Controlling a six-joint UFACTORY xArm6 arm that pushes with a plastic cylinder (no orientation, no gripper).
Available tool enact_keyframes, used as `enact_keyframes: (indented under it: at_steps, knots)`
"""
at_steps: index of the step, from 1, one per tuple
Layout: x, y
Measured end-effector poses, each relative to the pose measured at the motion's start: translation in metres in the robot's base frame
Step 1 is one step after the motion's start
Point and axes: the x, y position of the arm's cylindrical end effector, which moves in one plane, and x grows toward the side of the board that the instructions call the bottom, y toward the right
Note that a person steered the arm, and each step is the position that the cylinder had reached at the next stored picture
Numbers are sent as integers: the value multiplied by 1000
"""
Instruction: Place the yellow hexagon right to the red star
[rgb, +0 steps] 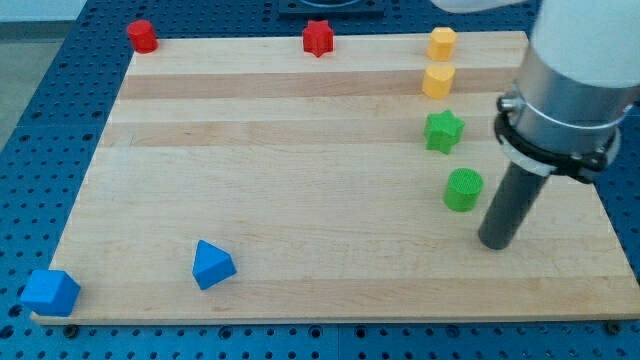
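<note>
The red star (318, 38) sits at the top edge of the wooden board (280, 160), near the middle. A yellow hexagon (442, 43) stands at the top right, well to the right of the star. A second yellow block (438, 81) lies just below it. My tip (495, 243) rests on the board at the right, just right of and slightly below the green cylinder (463, 189). It is far below both yellow blocks and touches no block.
A green star (444, 131) lies between the lower yellow block and the green cylinder. A red cylinder (142, 35) sits at the top left corner. Two blue blocks lie at the bottom left, one (212, 265) on the board and one (50, 292) at its corner.
</note>
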Motion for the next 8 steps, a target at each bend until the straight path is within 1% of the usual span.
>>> enact_keyframes:
  at_steps: [1, 4, 8]
  knots:
    - [-11, 10]
    - [-128, 9]
    - [-270, 9]
